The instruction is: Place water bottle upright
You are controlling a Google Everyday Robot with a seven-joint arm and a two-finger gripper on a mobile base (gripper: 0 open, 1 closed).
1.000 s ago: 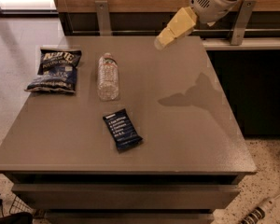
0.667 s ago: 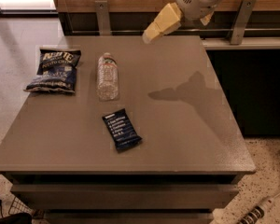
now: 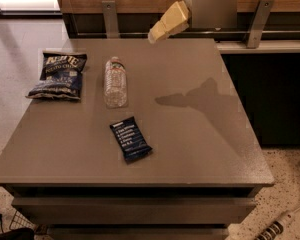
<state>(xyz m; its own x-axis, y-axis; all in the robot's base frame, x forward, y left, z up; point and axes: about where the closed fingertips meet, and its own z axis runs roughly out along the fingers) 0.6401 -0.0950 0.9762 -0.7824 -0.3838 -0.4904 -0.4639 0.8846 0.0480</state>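
The water bottle (image 3: 114, 82) is clear ribbed plastic with a white cap. It lies on its side on the grey table (image 3: 190, 134), left of centre, cap pointing to the far edge. My gripper (image 3: 155, 35) has cream-coloured fingers and hangs in the air above the table's far edge. It is to the right of the bottle and well above it, and it holds nothing that I can see. Its shadow falls on the table's right half.
A dark blue chip bag (image 3: 59, 75) lies at the table's left edge, next to the bottle. A small dark blue snack bar (image 3: 130, 138) lies nearer the front. A wooden wall with metal brackets (image 3: 110, 16) runs behind the table.
My gripper has moved left along the far edge of the table, closer to the bottle. Its shadow moved left with it. The bottle, bag and bar have not moved.
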